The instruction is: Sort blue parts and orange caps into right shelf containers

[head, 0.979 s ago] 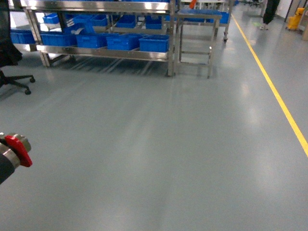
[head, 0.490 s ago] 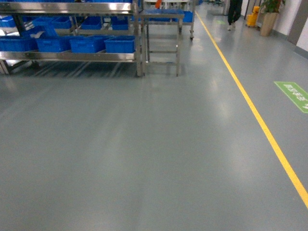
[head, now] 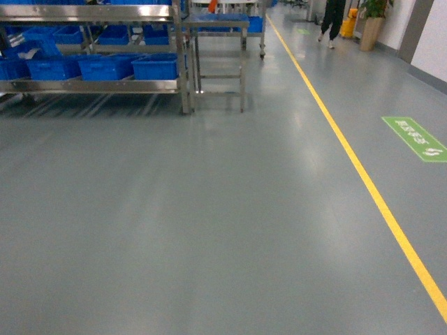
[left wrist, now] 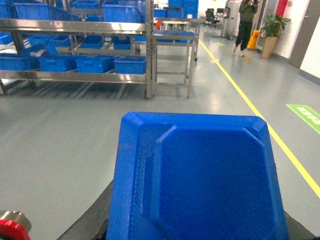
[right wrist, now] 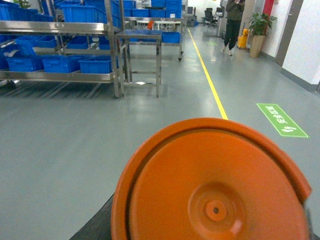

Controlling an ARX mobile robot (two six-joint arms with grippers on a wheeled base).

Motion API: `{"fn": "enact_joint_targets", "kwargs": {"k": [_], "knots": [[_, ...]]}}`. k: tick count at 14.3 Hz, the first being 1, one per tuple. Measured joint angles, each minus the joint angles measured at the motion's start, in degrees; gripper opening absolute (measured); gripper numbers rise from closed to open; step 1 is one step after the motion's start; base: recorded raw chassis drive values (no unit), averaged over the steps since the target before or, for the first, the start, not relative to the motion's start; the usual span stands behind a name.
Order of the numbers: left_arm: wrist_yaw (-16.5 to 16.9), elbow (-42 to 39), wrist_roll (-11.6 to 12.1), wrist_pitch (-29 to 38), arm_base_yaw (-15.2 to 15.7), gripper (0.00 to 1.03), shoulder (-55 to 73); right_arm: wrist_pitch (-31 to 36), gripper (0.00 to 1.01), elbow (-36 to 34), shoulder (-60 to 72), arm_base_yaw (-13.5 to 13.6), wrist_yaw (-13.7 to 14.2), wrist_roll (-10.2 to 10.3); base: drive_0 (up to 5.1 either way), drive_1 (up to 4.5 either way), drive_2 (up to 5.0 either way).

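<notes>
I see blue part (left wrist: pixel 197 180) filling left wrist view, orange cap (right wrist: pixel 212 187) filling right wrist view; head view shows neither. Gripper states: both partly open, most likely holding these.

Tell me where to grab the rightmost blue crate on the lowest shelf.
Take the rightmost crate by its front rim, coming level from the aisle side. That rim faces outward, unobstructed, while the shelf level above probably blocks reaching down from overhead.

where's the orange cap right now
The orange cap fills the bottom of the right wrist view, close to the camera, with the yellow floor line running away behind it. It doesn't show in the head view.
</notes>
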Motion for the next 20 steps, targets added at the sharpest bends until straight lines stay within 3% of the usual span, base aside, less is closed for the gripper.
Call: {"fn": "enact_joint_targets", "kwargs": {"k": [20], "knots": [[0.02,0.0,0.0,0.07,0.0,0.44,0.0,0.04,0.45,0.0,0.0,0.0,0.0,0.02,0.0,4.19,-4.2]]}}
